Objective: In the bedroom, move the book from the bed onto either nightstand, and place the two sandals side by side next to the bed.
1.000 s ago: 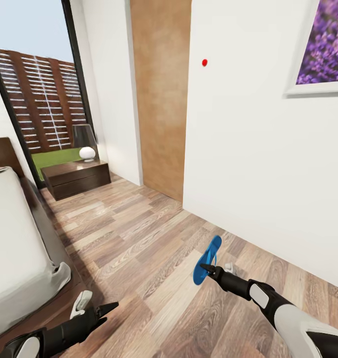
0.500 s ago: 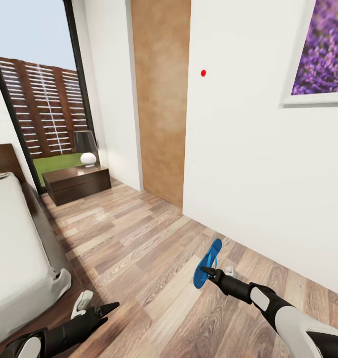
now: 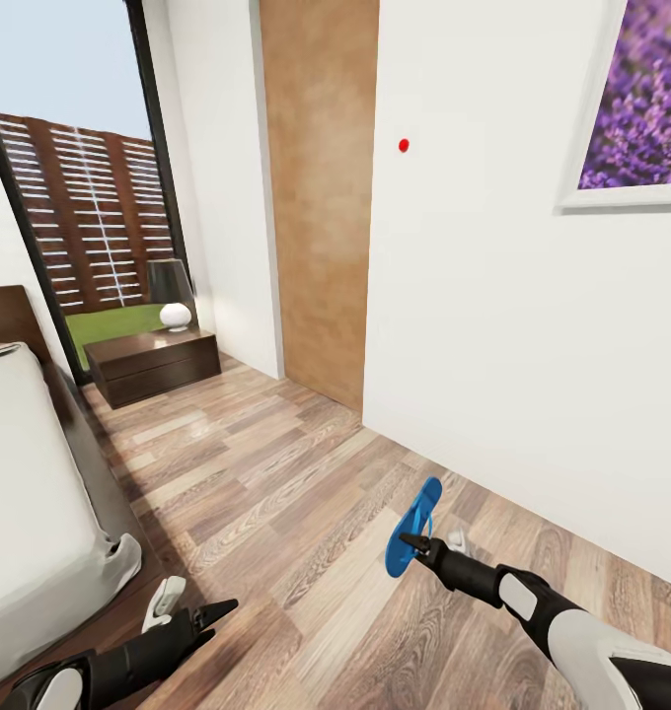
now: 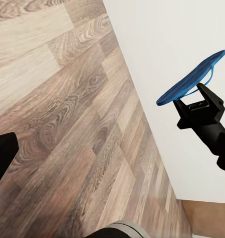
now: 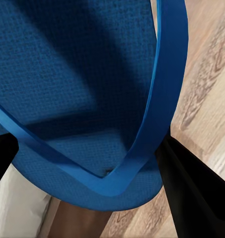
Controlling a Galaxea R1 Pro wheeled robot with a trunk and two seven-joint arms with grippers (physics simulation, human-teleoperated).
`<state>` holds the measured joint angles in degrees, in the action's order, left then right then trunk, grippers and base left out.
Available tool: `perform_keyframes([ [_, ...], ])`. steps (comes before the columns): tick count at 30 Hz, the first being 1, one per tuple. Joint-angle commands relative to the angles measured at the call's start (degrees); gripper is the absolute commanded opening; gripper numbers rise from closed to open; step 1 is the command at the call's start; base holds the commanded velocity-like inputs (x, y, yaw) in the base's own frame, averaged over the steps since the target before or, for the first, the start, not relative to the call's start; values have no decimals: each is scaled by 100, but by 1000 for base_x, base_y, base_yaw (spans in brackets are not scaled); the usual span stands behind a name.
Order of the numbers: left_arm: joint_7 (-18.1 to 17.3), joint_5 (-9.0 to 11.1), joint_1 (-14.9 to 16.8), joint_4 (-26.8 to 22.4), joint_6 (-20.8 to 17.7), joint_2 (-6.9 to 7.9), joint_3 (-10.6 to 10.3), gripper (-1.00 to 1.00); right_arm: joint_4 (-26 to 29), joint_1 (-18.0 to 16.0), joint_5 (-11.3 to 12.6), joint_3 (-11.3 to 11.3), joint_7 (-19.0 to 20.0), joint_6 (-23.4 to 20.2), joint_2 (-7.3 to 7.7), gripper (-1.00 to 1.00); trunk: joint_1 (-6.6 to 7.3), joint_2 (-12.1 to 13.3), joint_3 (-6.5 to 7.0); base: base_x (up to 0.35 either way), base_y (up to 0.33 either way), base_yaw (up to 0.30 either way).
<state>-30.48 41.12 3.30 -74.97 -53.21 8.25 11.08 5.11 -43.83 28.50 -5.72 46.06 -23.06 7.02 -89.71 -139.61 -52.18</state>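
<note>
One bright blue sandal [image 3: 414, 526] hangs tilted above the wood floor, with my right gripper [image 3: 410, 541] shut on its lower end. From the left wrist, the sandal [image 4: 191, 79] and the right gripper [image 4: 194, 101] show against the white wall. The right wrist view looks close up at the sandal's sole and strap [image 5: 82, 74], held between the dark fingers [image 5: 191, 193]. My left gripper [image 3: 220, 615] is low near the bed's corner, open and holding nothing. The bed [image 3: 30, 493] lies at the left. One nightstand [image 3: 153, 365] stands past it by the window. The book and the other sandal are out of view.
A lamp [image 3: 173, 296] stands on the nightstand. A light wooden door [image 3: 321, 197] and a white wall [image 3: 493, 296] with a purple picture [image 3: 641, 99] bound the right side. A tall window [image 3: 79, 197] is at the back. Bare plank floor [image 3: 276, 473] runs between bed and wall.
The whole head view shifted slightly a second ago and has since held still. The right gripper still holds the sandal in about the same place; the left arm is unchanged.
</note>
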Motion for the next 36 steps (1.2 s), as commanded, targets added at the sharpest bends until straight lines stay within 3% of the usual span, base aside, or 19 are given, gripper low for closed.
perform_keyframes([
  [1, -22, -8, 4, 0, -32, -2, 8, 100, -9, -3, -3, -52, 25, -54, 0, -100, 1, -2, -6, 0, 0, 0],
  [26, -28, -4, 4, 0, -36, -3, 8, 100, -54, -3, -4, -43, -30, -50, -5, -100, 1, -2, -6, 0, 0, 0],
  [36, -25, -7, 4, 0, -32, -6, 0, 100, -54, -4, -3, -43, -35, -50, -7, -100, 221, 399, 174, 0, 0, 0],
])
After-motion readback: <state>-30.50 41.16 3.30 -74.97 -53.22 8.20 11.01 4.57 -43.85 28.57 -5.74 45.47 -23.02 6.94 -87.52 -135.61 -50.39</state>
